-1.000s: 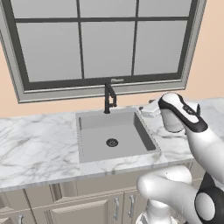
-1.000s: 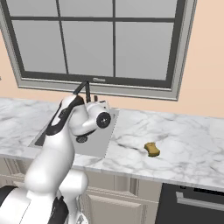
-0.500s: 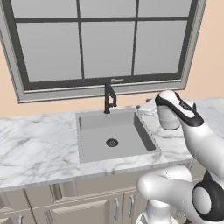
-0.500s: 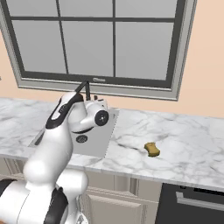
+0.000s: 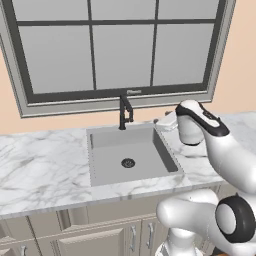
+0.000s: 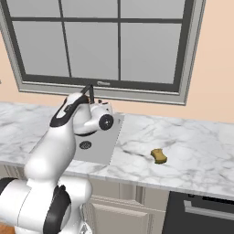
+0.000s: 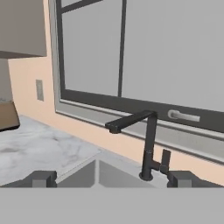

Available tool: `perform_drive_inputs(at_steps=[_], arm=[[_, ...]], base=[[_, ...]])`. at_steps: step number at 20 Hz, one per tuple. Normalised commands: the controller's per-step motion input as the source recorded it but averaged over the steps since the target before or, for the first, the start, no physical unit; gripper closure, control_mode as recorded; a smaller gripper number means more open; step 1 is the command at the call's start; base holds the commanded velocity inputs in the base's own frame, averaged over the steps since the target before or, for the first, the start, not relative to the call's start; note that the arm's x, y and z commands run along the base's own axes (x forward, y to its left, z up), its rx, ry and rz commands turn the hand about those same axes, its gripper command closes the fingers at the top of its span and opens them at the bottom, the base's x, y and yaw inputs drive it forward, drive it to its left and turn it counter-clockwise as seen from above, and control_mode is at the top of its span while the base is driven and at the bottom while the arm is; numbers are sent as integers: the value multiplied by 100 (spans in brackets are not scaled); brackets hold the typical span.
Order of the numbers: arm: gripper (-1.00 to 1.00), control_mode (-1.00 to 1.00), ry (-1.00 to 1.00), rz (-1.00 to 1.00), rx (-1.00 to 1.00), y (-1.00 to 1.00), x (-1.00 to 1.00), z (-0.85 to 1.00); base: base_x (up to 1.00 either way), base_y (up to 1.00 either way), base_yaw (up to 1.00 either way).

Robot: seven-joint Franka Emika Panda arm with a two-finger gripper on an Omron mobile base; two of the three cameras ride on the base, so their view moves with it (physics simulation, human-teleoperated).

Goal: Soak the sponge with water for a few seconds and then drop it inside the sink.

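Right base view: arm has barely moved above the sink (image 6: 111,137), no nearer the sponge (image 6: 158,156) lying on the surface (image 6: 192,146). Claw (image 7: 111,177) stands wide apart, empty. No water running; pickup not begun.

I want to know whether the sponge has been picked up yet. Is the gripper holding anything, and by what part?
Nothing is held. The gripper is open and empty, facing the faucet; the sponge lies on the counter.

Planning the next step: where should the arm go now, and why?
Probably swing toward the sponge: it lies untouched on the counter, well clear of the sink. The gripper is open and empty, facing the faucet, with no water running.
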Motion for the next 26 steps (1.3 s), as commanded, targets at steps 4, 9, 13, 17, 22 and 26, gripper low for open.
perform_drive_inputs(at_steps=[4,9,13,17,22,26], arm=[[-100,-100,-1,0,1,0,8,-9],[-100,-100,0,0,0,2,3,-12],[-100,-100,0,0,0,4,8,0],[-100,-100,0,0,0,13,10,-4],[-100,-100,0,0,0,16,14,-13],[-100,-100,0,0,0,5,17,-17]], base=[[0,0,0],[0,0,0],[0,0,0],[0,0,0],[0,0,0],[0,0,0]])
